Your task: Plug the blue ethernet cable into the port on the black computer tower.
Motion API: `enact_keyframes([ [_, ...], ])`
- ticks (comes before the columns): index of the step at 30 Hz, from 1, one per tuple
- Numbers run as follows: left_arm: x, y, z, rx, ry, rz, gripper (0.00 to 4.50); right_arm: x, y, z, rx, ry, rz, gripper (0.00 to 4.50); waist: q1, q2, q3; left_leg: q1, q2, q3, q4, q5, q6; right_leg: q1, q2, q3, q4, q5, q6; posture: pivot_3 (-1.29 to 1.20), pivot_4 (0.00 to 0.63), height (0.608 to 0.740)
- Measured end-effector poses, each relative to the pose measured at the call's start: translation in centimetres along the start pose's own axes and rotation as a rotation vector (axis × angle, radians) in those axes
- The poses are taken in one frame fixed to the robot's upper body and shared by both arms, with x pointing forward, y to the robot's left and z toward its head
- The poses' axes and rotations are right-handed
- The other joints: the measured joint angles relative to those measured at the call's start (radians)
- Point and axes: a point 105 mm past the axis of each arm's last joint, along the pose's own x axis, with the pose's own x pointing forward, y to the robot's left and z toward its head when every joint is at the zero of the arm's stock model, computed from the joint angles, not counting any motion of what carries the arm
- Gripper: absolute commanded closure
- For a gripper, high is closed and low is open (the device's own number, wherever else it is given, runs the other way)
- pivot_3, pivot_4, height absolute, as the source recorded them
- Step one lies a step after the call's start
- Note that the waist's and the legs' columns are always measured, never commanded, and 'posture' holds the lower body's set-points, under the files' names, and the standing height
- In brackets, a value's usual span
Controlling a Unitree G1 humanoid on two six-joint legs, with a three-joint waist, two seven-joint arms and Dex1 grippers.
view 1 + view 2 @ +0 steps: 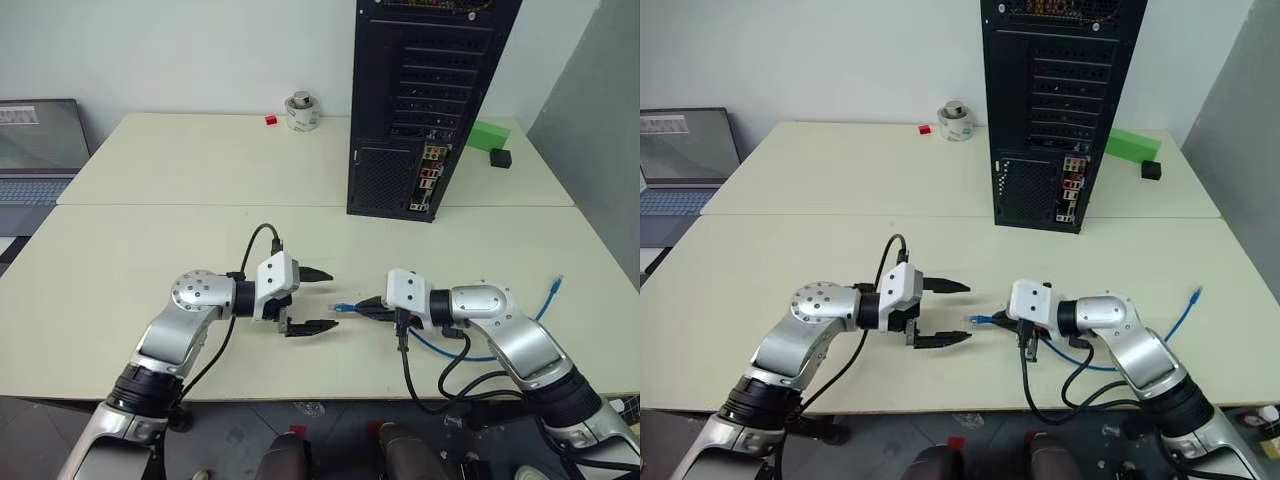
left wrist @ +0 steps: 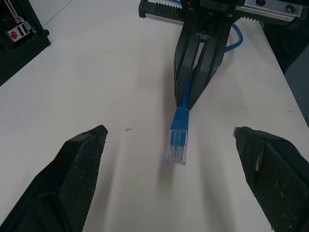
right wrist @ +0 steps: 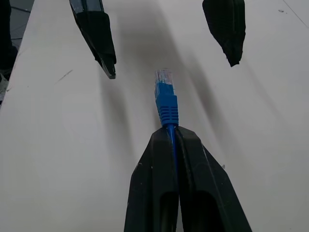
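Blue ethernet cable [image 1: 345, 307]: light, limp, pinched just behind its plug by right gripper [image 1: 372, 308] jaws above near worktop [image 1: 150, 230]; left gripper [image 1: 318, 300] jaws wide open facing it. Regrip at stiff plug boot.

Bright, even light — soft shadows (wrist views slightly blurred).

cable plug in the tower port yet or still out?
Out. The blue ethernet cable has its plug sticking out past the shut right gripper, above the table, well short of the black computer tower.
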Motion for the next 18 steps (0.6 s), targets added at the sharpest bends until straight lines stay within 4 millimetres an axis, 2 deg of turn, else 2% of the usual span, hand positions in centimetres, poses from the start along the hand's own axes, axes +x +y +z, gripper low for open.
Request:
enact_keyframes([
  [5, -0.03, -0.07, -0.28, -0.012, 0.004, -0.022, 1.32, -0.22, 0.07, 0.05, -0.006, 0.011, 0.005, 4.5, 0.0, 0.0, 0.0, 0.0, 0.0, 0.0, 0.0, 0.0, 0.0, 0.0, 0.0, 0.0, 0.0, 0.0, 0.0, 0.0, 0.15, 0.74],
  [12, 0.7, -0.55, -0.42, -0.003, 0.002, -0.058, 3.01, -0.29, 0.21, 0.44, -0.019, 0.005, 0.01, 4.5, 0.001, 0.0, 0.0, 0.0, 0.0, 0.0, 0.0, 0.0, 0.0, 0.0, 0.0, 0.0, 0.0, 0.0, 0.0, 0.0, 0.15, 0.74],
  [18, 0.89, -0.52, -0.59, 0.02, 0.014, -0.065, 4.24, -0.31, 0.26, 0.49, -0.014, 0.009, 0.011, 4.5, 0.001, 0.0, 0.0, 0.0, 0.0, 0.0, 0.0, 0.0, 0.0, 0.0, 0.0, 0.0, 0.0, 0.0, 0.0, 0.0, 0.15, 0.74],
])
